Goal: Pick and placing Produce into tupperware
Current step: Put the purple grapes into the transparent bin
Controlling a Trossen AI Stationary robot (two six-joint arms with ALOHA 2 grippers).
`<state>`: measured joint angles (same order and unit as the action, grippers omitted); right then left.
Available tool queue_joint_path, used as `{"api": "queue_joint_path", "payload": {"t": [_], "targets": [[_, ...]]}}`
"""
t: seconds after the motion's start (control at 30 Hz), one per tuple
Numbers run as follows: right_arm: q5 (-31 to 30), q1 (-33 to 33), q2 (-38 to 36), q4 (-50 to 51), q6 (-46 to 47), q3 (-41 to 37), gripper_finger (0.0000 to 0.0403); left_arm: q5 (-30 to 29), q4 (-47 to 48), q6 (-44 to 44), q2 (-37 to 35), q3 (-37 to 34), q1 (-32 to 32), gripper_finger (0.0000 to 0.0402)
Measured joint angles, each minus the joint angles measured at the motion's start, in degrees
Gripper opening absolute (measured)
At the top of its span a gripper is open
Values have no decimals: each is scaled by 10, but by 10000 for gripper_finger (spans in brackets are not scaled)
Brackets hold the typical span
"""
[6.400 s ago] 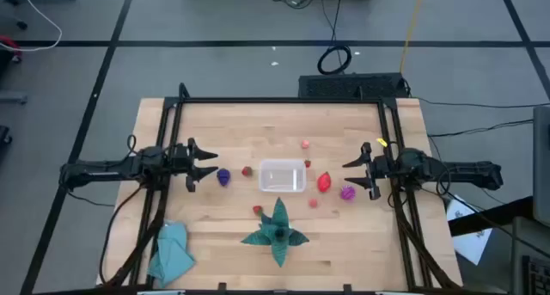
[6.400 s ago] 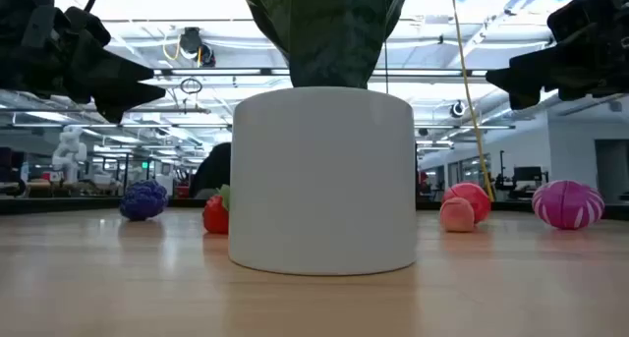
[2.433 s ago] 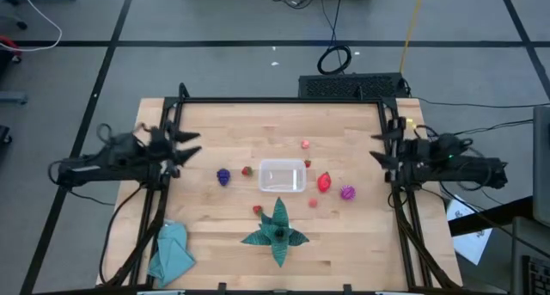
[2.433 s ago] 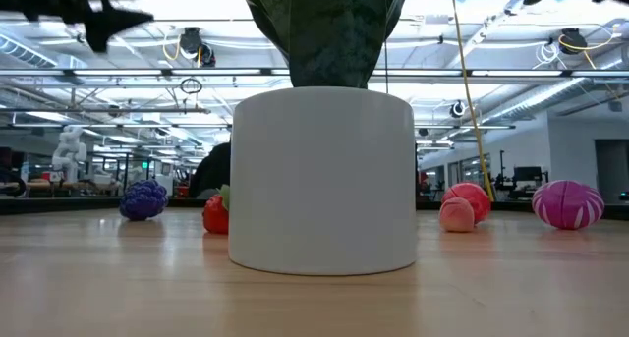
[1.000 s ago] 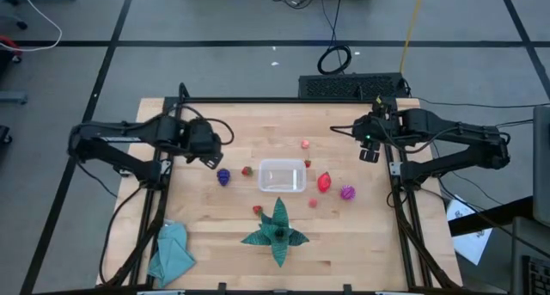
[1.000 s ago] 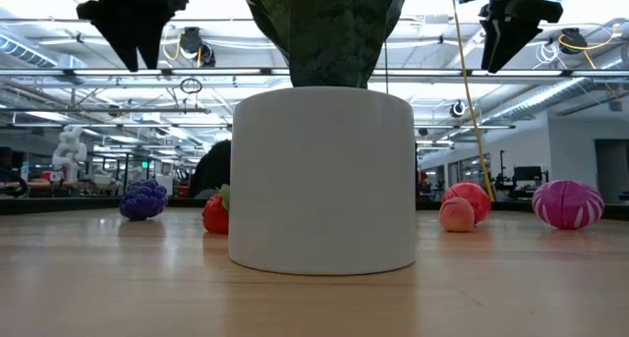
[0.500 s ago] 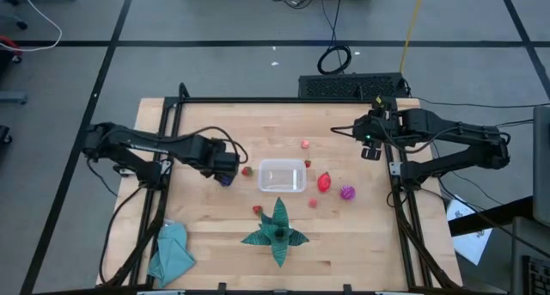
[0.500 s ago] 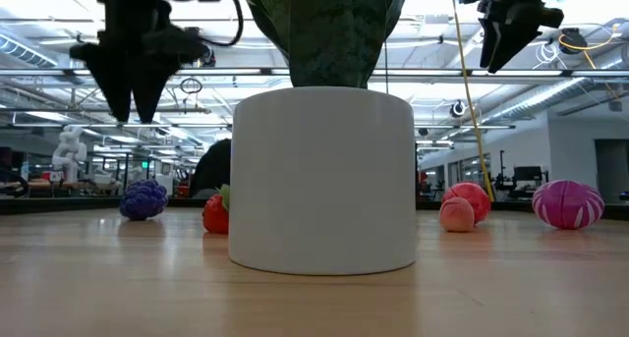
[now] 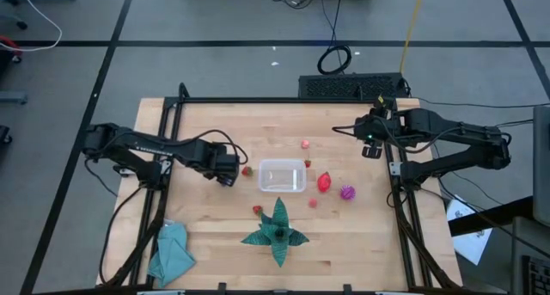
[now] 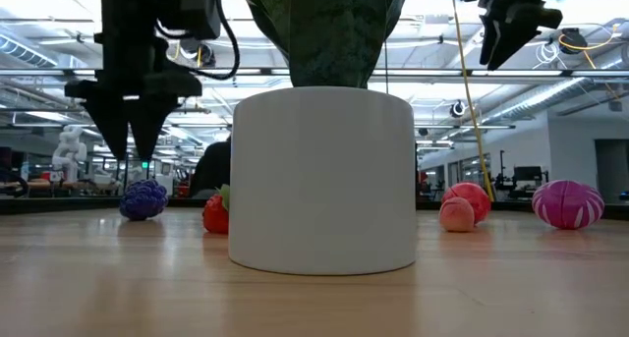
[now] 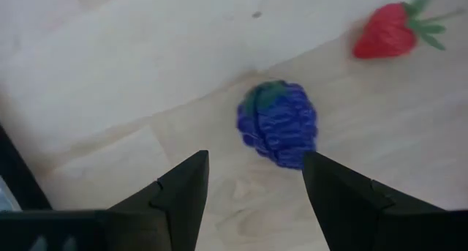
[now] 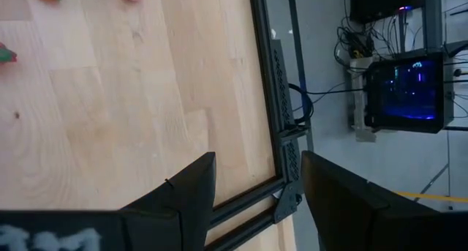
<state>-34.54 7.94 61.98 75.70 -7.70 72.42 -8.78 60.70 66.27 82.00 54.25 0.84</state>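
Observation:
My left gripper (image 10: 133, 145) is open and points down just above the purple grape-like fruit (image 11: 278, 124), which rests on the table; its fingers are still above the fruit without touching it. In the high view this gripper (image 9: 226, 172) hides that fruit. A strawberry (image 9: 247, 170) lies between it and the clear tupperware (image 9: 282, 175). A red fruit (image 9: 324, 182), a magenta spiky ball (image 9: 347, 193) and small pink and red pieces lie right of and around the container. My right gripper (image 9: 371, 149) is open and waits high over the table's far right part.
The dark-green star-shaped leafy thing (image 9: 277, 230) sits near of the container; its white pot (image 10: 324, 180) blocks the middle of the low view. A teal cloth (image 9: 172, 252) lies at the near left corner. A black frame (image 9: 284, 101) rims the table's far and side edges.
My left gripper has come down toward the purple fruit, fingers still open. The fruits and the container have not moved.

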Motion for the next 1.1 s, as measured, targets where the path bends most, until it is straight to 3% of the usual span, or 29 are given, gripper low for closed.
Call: {"api": "queue_joint_path", "payload": {"t": [0.5,0.83,1.1], "targets": [[0,0,0,0,0,0,192,20,-48,-14,1,-9,-28,297],[0,0,0,0,7,0,192,19,-57,-8,2,-13,-22,301],[0,0,0,0,9,0,192,43,-153,15,2,-91,-21,301]]}}
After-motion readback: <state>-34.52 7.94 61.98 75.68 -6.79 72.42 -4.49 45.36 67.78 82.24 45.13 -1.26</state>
